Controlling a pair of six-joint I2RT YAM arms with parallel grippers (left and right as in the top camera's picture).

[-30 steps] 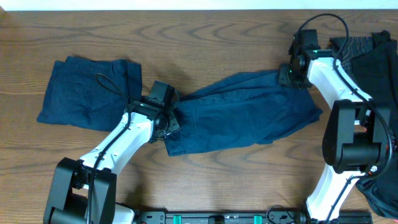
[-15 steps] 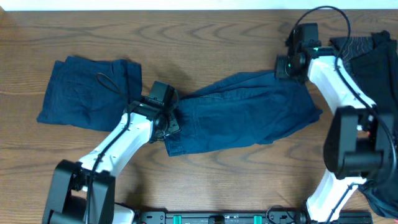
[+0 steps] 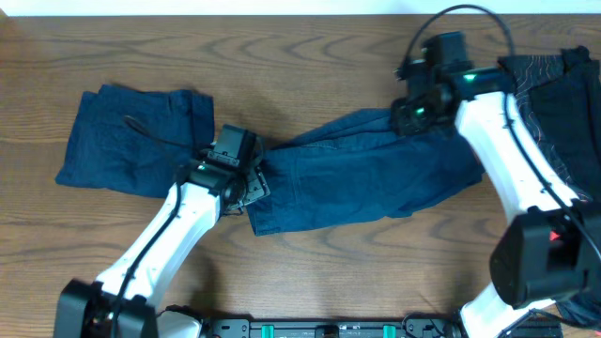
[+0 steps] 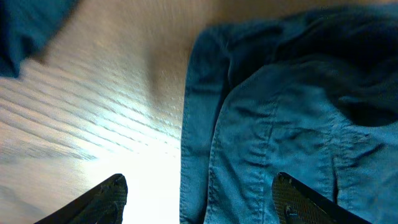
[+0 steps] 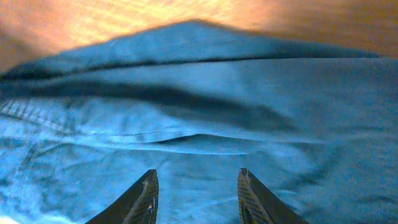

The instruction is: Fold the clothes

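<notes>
Blue denim shorts point(image 3: 366, 174) lie spread and rumpled at the table's middle. A folded blue denim garment point(image 3: 131, 141) lies at the left. My left gripper point(image 3: 246, 183) is open at the left edge of the spread shorts; in the left wrist view the hem and seam point(image 4: 205, 143) lie between its fingers point(image 4: 199, 193). My right gripper point(image 3: 409, 115) is open above the top right part of the shorts; the right wrist view shows blue cloth point(image 5: 205, 124) under its spread fingers point(image 5: 196, 190).
A dark garment pile point(image 3: 563, 84) lies at the right edge of the table, behind the right arm. Bare wooden table point(image 3: 282, 56) runs along the back and the front.
My right gripper has moved left along the top edge of the shorts. My left gripper has shifted slightly left at the shorts' left edge.
</notes>
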